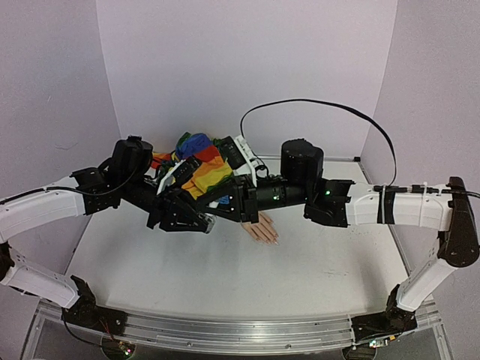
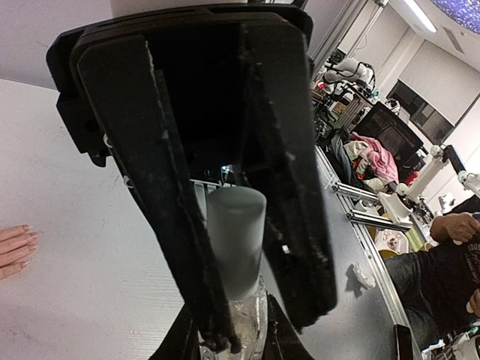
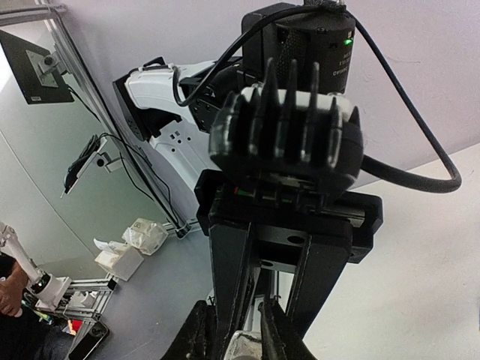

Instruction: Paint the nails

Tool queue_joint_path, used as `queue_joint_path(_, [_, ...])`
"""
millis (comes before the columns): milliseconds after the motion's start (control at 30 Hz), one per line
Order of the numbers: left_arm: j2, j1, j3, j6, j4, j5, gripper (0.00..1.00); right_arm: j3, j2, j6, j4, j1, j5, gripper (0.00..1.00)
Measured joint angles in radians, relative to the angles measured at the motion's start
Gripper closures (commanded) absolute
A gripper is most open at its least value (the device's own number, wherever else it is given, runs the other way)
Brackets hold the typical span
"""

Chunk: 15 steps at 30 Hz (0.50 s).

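At the left tool (image 2: pixel 262 319): shut narrow, clamped on a small clear glass bottle (image 2: pixel 236 240). Pressed on both sides by the two long black fingers (image 2: pixel 169 225), with the bottle standing lengthwise between them. Just beyond the bottle, toward the fingertips: a frosted white cylindrical cap, in one line with the bottle.

At the right tool (image 3: pixel 240 339): set narrow from the opposite side and gripping that frosted white cap, with black fingers (image 3: pixel 201 334) on both flanks of the cap. Only partly visible there, cut off by the lower edge of the right wrist view.

From above: both tools meeting tip to tip above the white worktop (image 1: pixel 322 262).

Just beside the meeting point, on the right tool's side and slightly nearer to the arm bases: a peach-coloured mannequin hand (image 1: pixel 262 229), lying on the worktop, partly under the black body of the right tool, with fingers pointing away from both tools. At the ends of those fingers: the tiny pale pink nails (image 2: pixel 31 238), apart from both tools and from the bottle, seen at the far left of the left tool in its wrist view.

Behind both tools, toward the back wall: a bunched rainbow-striped fabric sleeve (image 1: pixel 204 171), joined to the mannequin hand.
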Motion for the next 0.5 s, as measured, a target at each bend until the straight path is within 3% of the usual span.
queue_joint_path(133, [-0.005, 0.000, 0.000, 0.000, 0.006, 0.008, 1.00, 0.000, 0.006, 0.012, 0.023, -0.002, -0.006, 1.00])
queue_joint_path(300, [-0.016, 0.000, -0.001, 0.000, 0.005, -0.033, 1.00, 0.000, 0.017, 0.023, 0.047, -0.008, -0.005, 1.00])
queue_joint_path(400, [-0.036, -0.003, -0.003, -0.001, 0.005, -0.143, 1.00, 0.000, 0.017, 0.028, 0.043, -0.014, 0.045, 1.00])
queue_joint_path(500, [-0.066, -0.010, -0.020, 0.002, 0.007, -0.353, 1.00, 0.003, 0.025, 0.035, 0.018, -0.014, 0.198, 1.00])
